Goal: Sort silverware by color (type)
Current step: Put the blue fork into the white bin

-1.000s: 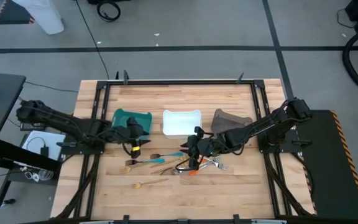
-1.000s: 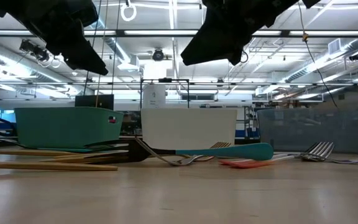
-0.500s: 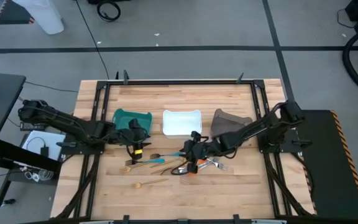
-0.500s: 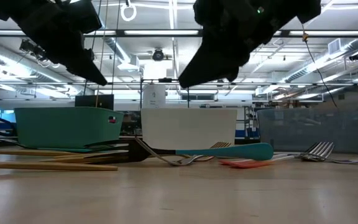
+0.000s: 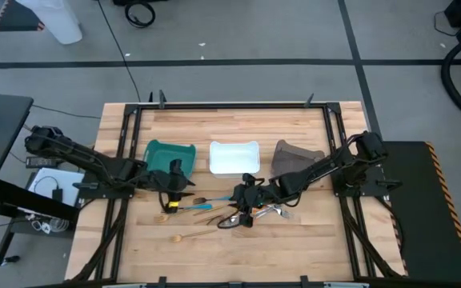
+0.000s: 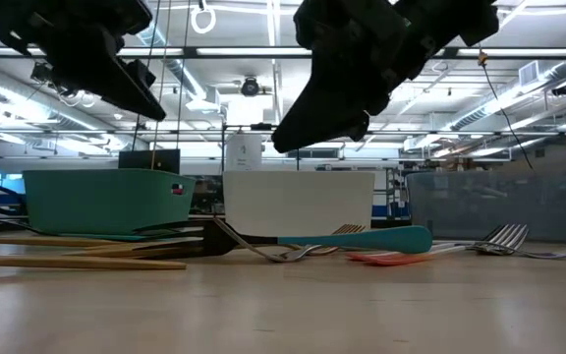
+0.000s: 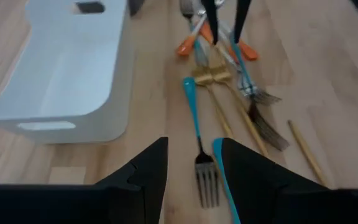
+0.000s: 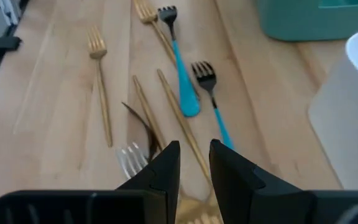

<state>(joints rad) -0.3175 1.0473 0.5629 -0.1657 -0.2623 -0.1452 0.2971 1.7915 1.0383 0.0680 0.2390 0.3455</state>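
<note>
Forks (image 5: pixel 202 204) litter my wooden desk (image 5: pixel 238 124)'s middle; both tools, left (image 5: pixel 173 189) and right (image 5: pixel 243 202), hover parted, empty, under ceiling lights (image 6: pixel 263 54).

Workshop surroundings seen from above and at table height.
We see a grey concrete floor (image 5: pixel 238 32) crossed by dark tape lines (image 5: pixel 214 62), a wooden table (image 5: pixel 238 124) in a black frame, and rows of ceiling strip lights (image 6: pixel 263 51) behind it.
</note>
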